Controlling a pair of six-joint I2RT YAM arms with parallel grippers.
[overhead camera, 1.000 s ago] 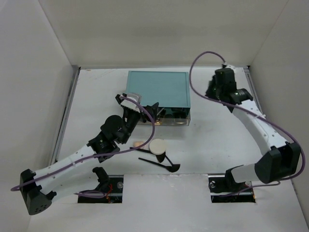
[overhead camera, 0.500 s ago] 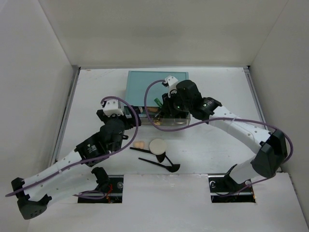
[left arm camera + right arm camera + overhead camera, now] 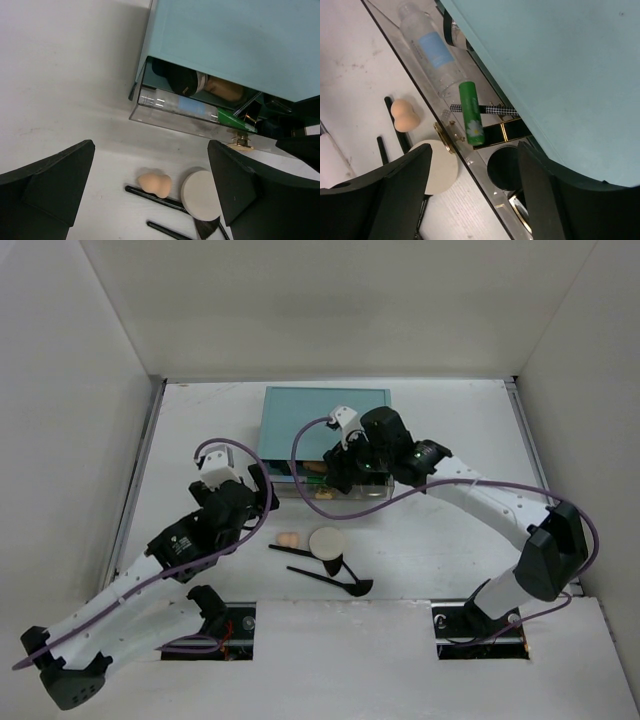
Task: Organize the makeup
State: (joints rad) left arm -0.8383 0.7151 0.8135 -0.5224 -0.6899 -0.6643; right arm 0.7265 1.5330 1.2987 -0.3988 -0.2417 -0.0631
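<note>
The makeup is split between table and drawer. A peach sponge (image 3: pixel 154 184), a round cream puff (image 3: pixel 202 194) and two black brushes (image 3: pixel 152 195) lie on the table in front of the teal drawer box (image 3: pixel 325 420). Its clear drawer (image 3: pixel 415 75) stands pulled out and holds a clear bottle (image 3: pixel 431 47), a green tube (image 3: pixel 471 114), a checked pencil (image 3: pixel 492 108), a black-and-gold palette (image 3: pixel 507 131) and a black jar (image 3: pixel 506 167). My right gripper (image 3: pixel 475 150) hovers open over the drawer, empty. My left gripper (image 3: pixel 151 145) hangs open to the left of the sponge.
A gold knob (image 3: pixel 444 137) sticks out from the drawer front, close to the puff (image 3: pixel 326 542). White walls enclose the table on three sides. The right arm's purple cable (image 3: pixel 400 495) loops over the drawer's front.
The right arm swung in from the back right to the drawer with the green tube, then opened; the tube now lies in the drawer. The left arm drew back to the left.
</note>
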